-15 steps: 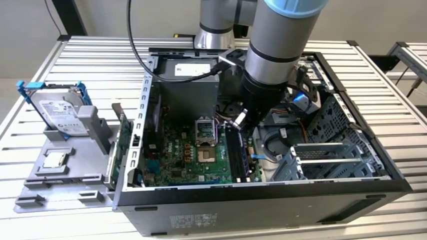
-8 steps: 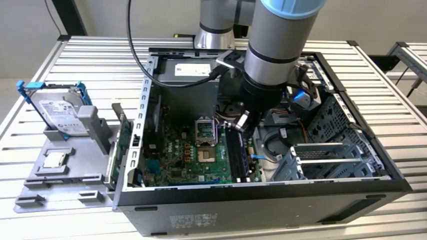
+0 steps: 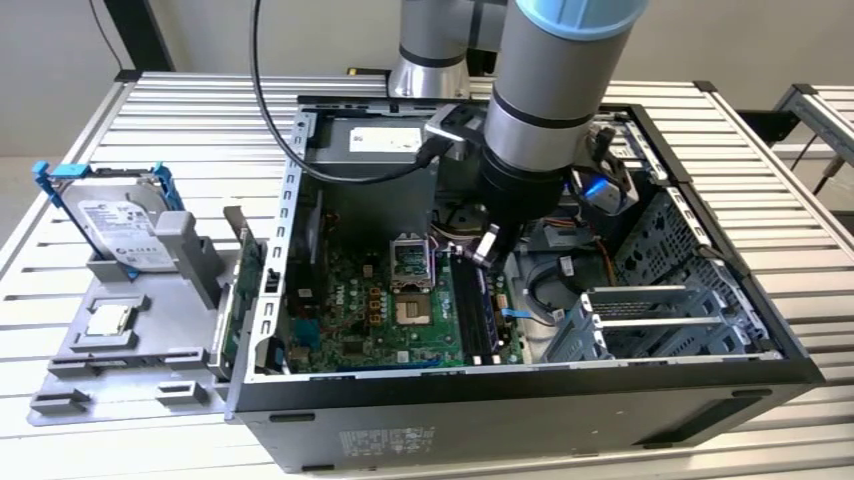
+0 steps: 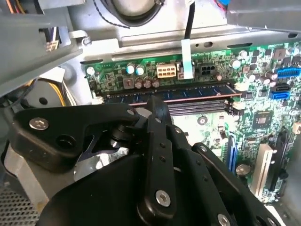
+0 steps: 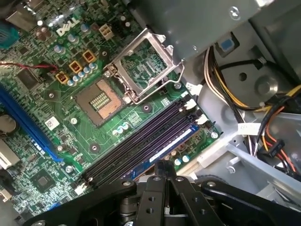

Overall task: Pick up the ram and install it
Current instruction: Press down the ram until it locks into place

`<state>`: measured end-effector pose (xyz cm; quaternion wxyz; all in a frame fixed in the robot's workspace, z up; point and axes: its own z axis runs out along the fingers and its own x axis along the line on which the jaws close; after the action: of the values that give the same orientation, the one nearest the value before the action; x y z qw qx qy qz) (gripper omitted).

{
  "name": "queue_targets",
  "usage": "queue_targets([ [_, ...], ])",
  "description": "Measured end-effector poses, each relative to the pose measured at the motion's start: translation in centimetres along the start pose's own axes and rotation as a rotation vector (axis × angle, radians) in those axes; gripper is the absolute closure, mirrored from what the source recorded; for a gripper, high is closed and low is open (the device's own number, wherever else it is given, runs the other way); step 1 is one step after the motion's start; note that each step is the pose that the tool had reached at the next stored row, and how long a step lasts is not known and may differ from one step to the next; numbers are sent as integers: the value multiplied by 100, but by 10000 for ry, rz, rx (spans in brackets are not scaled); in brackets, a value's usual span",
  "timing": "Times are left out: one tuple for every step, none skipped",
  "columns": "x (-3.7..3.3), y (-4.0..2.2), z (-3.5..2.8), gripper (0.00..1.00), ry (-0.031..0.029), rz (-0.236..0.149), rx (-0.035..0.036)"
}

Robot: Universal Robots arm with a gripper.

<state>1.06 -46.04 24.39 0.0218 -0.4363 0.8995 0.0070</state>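
The ram [image 5: 171, 142] is a long dark blue-green stick standing on edge in the outermost of the black motherboard slots [image 5: 141, 141], beside the case's cable bay. In the second wrist view the ram [image 4: 188, 91] shows a row of dark chips along its top. My gripper [image 5: 164, 165] hangs right over the stick's middle, its two black fingers pressed together; whether the tips touch the stick's upper edge cannot be told. In the exterior view my gripper [image 3: 487, 248] reaches down into the open computer case [image 3: 534, 400] above the slots [image 3: 471, 310].
A CPU socket [image 5: 101, 100] with its metal bracket [image 5: 141, 66] raised lies next to the slots. Yellow and orange cables [image 5: 268, 117] run past the slot ends. A metal drive cage [image 3: 654, 320] fills the case's right. A silver hard drive [image 3: 127, 230] stands on a grey fixture [image 3: 134, 340] outside.
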Motion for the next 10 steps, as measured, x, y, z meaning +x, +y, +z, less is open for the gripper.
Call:
queue_targets([
  [0,0,1,100,-3,-162,-4],
  [1,0,1,100,-7,-334,-9],
  [1,0,2,100,-11,-525,-13],
  [1,0,3,100,-17,-711,-18],
  [1,0,4,100,-22,-895,-21],
  [1,0,5,100,-26,-1066,-23],
  [1,0,5,100,-31,-1249,-25],
  [1,0,7,100,-38,-1435,-28],
  [1,0,9,100,-44,-1615,-29],
  [1,0,11,100,-50,-1776,-29],
])
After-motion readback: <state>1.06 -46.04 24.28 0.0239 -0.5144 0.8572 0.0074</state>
